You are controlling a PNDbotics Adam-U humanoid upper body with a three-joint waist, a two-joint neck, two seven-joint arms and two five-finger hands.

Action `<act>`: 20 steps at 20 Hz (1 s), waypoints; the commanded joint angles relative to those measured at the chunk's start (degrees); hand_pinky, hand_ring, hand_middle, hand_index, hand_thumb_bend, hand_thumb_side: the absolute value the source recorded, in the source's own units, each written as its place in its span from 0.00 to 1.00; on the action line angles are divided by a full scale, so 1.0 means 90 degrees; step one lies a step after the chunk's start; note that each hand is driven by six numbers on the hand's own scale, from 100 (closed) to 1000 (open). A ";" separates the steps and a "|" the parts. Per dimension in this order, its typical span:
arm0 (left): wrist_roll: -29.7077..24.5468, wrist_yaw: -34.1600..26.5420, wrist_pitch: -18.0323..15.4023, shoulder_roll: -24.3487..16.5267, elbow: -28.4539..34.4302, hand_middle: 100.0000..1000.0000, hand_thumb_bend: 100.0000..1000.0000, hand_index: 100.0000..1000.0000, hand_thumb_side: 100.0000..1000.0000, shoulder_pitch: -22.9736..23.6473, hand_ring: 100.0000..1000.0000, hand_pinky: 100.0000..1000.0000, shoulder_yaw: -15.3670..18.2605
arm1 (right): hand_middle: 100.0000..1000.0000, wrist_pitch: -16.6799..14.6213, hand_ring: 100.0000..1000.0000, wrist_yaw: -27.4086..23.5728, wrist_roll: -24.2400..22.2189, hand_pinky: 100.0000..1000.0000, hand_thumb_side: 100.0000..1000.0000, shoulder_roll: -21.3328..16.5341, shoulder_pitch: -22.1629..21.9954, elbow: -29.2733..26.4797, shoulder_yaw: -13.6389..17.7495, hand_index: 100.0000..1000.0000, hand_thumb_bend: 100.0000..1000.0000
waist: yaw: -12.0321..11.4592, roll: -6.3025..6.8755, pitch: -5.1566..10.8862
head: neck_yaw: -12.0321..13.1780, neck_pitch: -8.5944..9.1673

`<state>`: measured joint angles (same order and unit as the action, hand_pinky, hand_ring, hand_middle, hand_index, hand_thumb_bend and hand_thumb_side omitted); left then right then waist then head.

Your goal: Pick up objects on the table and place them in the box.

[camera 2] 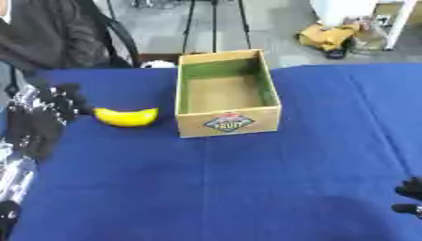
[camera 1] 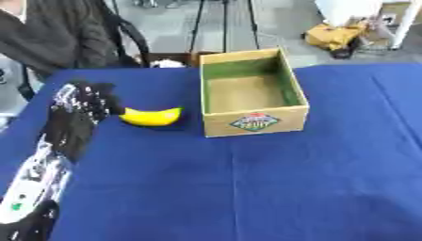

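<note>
Lying on the blue table (camera 1: 247, 188) just right of the left hand (camera 1: 86, 101), the banana (camera 1: 151, 116) is below its fingers, whose curl I cannot tell, forearm stretched forward beside the box (camera 1: 251, 92).

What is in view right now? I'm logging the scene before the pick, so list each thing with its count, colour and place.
banana: one, yellow, lying on the table just left of the box, below the left hand's tip.
box: one, tan cardboard with a green lining and a label on the front, open, nothing visible inside, centre of the table.
table: one, covered in a blue cloth.
left hand: one, black, above the banana's left end; its grip is unclear.
right hand: one, black, only partly in view at the lower right edge.
</note>
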<state>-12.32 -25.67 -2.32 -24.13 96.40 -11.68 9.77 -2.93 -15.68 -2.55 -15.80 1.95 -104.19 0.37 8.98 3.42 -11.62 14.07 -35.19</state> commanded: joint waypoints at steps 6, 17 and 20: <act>0.0187 0.0535 -0.0508 -0.0784 -0.0087 0.54 0.05 0.75 1.00 -0.0130 0.57 0.68 0.0382 | 0.61 -0.0005 0.68 0.0078 0.0015 0.52 0.90 -0.0114 0.0015 -0.0121 0.0058 0.68 0.00 | -0.0006 0.0033 0.0088 | 0.0032 0.0021; -0.0772 0.1611 -0.1327 -0.2526 -0.1575 0.65 0.20 0.79 0.32 -0.1170 0.68 0.71 -0.0431 | 0.61 0.0004 0.68 0.0117 -0.0019 0.52 0.90 -0.0227 -0.0032 -0.0114 0.0021 0.68 0.00 | 0.0081 0.0163 0.0154 | 0.0054 -0.0049; -0.1092 0.1931 -0.1469 -0.3045 -0.2095 0.64 0.27 0.78 0.20 -0.1686 0.68 0.70 -0.0876 | 0.61 0.0013 0.68 0.0113 -0.0060 0.52 0.90 -0.0238 -0.0026 -0.0112 -0.0020 0.68 0.00 | 0.0153 0.0164 0.0162 | 0.0117 -0.0075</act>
<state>-21.03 -9.43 -14.99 -47.20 78.72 -25.86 2.91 -2.73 -15.13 -2.82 -16.66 1.48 -104.19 0.25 10.51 5.00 -10.97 14.80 -35.59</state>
